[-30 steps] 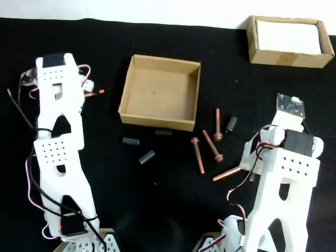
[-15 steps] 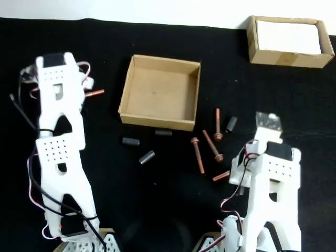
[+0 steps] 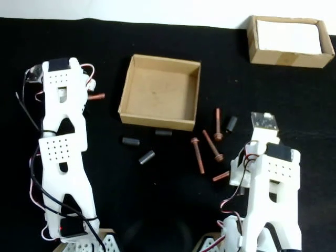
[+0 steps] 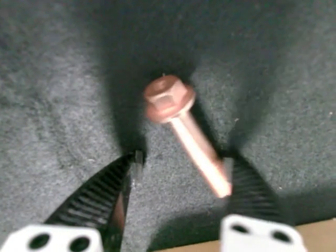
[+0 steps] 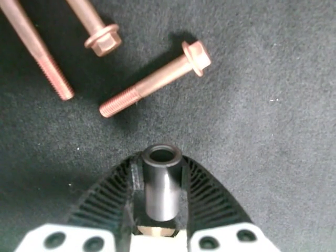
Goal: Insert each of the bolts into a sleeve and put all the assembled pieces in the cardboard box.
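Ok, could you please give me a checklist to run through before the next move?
1. Sleeve clamped in right gripper: ok.
2. Sleeve's bore open, facing outward: ok.
3. Bolt clamped by left gripper: not ok, jaws stand apart around it.
4. Bolt lined up with sleeve: not ok, grippers far apart.
5. Cardboard box open side up: ok.

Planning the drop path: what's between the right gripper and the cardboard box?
Loose bolts lie there, plain in the high view.
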Controlling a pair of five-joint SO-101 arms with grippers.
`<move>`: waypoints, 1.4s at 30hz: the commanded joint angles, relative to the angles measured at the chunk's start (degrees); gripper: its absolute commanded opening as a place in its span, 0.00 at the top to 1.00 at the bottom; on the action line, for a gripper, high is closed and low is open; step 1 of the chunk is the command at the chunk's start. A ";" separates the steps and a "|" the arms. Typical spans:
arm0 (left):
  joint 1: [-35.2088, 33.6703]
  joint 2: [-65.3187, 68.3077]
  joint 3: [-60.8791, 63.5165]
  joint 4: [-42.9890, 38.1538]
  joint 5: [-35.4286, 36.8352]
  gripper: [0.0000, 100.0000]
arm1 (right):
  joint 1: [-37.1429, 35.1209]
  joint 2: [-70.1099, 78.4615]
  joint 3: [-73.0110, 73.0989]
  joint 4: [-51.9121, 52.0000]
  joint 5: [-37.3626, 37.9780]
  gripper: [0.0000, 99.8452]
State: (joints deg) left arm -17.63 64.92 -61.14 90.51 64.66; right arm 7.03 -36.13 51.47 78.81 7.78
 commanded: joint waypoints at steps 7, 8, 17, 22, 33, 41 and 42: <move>-1.80 0.48 -0.66 4.66 -3.78 0.99 | 0.57 -1.19 -0.04 -0.13 0.09 0.99; -1.63 0.40 -0.66 5.45 -3.87 0.99 | 0.57 -1.19 -0.04 -0.13 0.09 0.99; 5.76 -5.14 -6.02 10.29 -14.42 0.99 | 0.57 -1.80 -1.45 -0.22 0.18 0.99; 12.70 -14.29 -6.73 10.37 -29.54 0.99 | 0.57 -1.80 -12.53 2.68 -0.09 0.99; 23.34 -41.45 -0.84 10.55 -50.02 0.99 | -1.98 -10.95 -38.37 19.21 0.18 0.99; 27.65 -73.98 33.19 10.46 -54.15 0.99 | -9.19 -30.37 -31.16 20.53 0.00 0.99; 28.35 -77.58 36.70 10.37 -54.07 0.99 | -9.98 -32.57 -28.35 19.03 0.00 0.99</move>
State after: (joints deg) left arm 8.66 1.19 -35.03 100.97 10.95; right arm -0.79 -62.86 18.77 100.09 7.78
